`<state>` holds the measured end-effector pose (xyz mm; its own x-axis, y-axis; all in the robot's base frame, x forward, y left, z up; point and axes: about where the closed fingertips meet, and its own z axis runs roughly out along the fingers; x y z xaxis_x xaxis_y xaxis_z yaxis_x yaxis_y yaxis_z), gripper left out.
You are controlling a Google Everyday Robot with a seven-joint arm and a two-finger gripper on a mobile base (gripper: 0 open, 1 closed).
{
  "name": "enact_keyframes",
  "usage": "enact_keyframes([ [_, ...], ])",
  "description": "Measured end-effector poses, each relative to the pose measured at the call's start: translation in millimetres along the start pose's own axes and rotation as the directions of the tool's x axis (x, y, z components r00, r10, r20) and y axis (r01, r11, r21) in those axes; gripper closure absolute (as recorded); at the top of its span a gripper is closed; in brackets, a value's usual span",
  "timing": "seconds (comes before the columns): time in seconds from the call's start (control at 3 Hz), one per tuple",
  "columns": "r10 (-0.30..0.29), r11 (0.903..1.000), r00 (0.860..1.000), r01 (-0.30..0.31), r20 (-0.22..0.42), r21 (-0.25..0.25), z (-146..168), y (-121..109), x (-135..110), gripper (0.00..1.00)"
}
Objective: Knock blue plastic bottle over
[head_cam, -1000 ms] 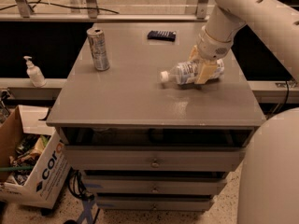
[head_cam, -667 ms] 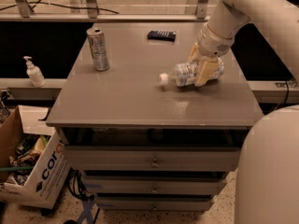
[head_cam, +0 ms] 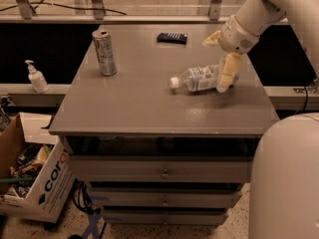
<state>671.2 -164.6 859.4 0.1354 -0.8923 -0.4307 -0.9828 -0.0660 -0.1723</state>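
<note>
The blue plastic bottle point(head_cam: 199, 78) lies on its side right of centre on the grey tabletop point(head_cam: 139, 103), white cap pointing left. The gripper point(head_cam: 215, 63) hangs over its base end, fingers point(head_cam: 226, 72) spread, one crossing the bottle. A silver can point(head_cam: 104, 52) stands upper left

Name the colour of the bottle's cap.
The cap is white, camera view; the gripper is at the bottle's other end.
</note>
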Motion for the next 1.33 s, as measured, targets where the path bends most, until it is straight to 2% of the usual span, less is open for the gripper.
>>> enact_keyframes([
  [0.33, 0.141, 0.9887, 0.976, -0.148, 0.165, 0.026, -15, -6, 10, 0.00],
  [0.67, 0.255, 0.9564, 0.900, -0.289, 0.354, 0.046, -44, -6, 15, 0.00],
  [1.0, 0.307, 0.9279, 0.826, -0.370, 0.472, 0.044, -71, 0, 22, 0.00],
  [1.33, 0.341, 0.9042, 0.770, -0.425, 0.539, 0.036, -89, 8, 38, 0.00],
])
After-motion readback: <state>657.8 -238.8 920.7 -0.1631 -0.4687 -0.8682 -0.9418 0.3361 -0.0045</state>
